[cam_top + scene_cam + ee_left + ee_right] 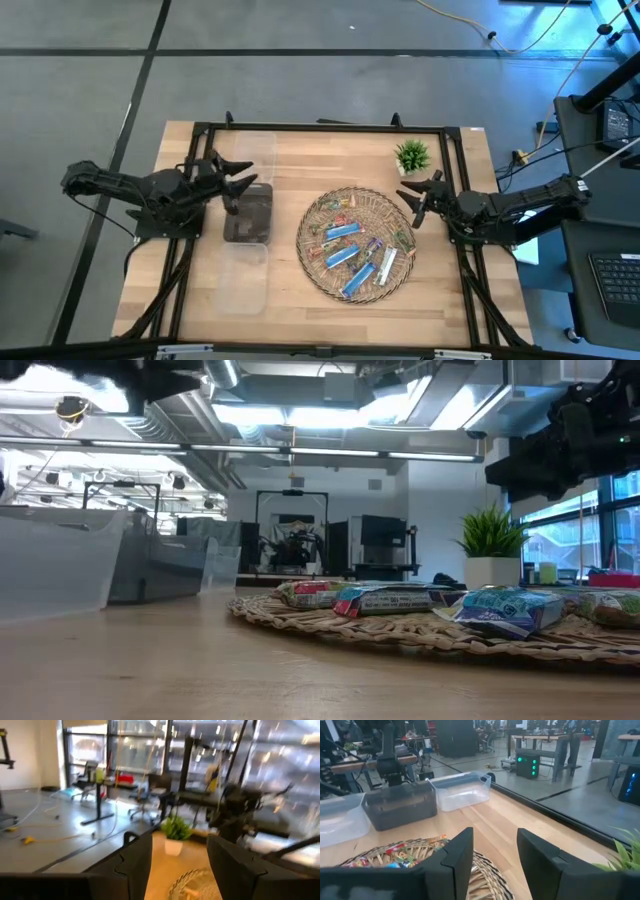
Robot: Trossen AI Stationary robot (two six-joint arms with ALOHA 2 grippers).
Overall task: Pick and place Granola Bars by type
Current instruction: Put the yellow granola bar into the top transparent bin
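The granola bars [350, 250] lie in a loose heap on a round woven tray [303, 240] at the table's middle. Their wrappers are blue, purple, silvery white and green-gold; the low view shows them [505, 610] flat on the weave. My left gripper [245, 178] hovers open above the plastic bins at the table's left, fingers pointing toward the tray [192, 882]. My right gripper [410, 205] hangs open in the air by the tray's right far rim, and its wrist view looks across the bars [395, 857]. Neither gripper touches anything.
Three bins stand in a row left of the tray: a clear one [257, 152] far, a dark one [248, 212] in the middle, a clear one [243, 278] near. A small potted plant [411, 156] stands at the far right. Bare wood lies near the tray.
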